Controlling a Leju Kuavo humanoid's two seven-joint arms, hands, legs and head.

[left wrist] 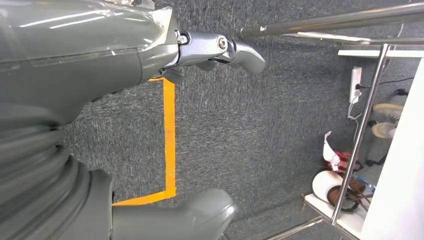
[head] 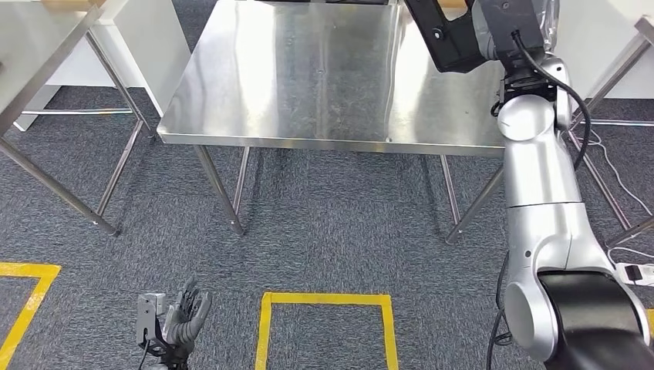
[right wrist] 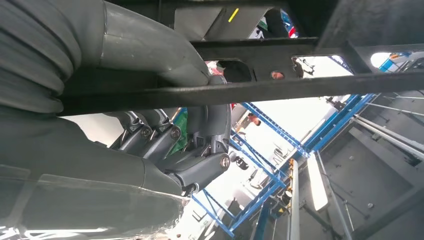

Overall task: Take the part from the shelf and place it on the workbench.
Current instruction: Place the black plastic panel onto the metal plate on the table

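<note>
The steel workbench [head: 308, 77] stands in front of me on grey carpet. My right arm [head: 540, 177] reaches up over its right side, and a black part [head: 447, 38] shows at the arm's end above the bench's far right. In the right wrist view my right hand [right wrist: 200, 145] curls its fingers around that black part [right wrist: 280, 87], a frame of dark bars crossing the picture. My left hand [head: 181, 316] hangs low at my left side above the floor. Its fingers [left wrist: 235, 50] and thumb [left wrist: 200, 210] are spread apart with nothing between them.
Another steel table [head: 38, 46] stands at the left, its slanted legs reaching the carpet. Yellow tape [head: 324, 301] marks a square on the floor before the workbench. A white power strip and cables [head: 636, 271] lie at the right, beside more metal legs.
</note>
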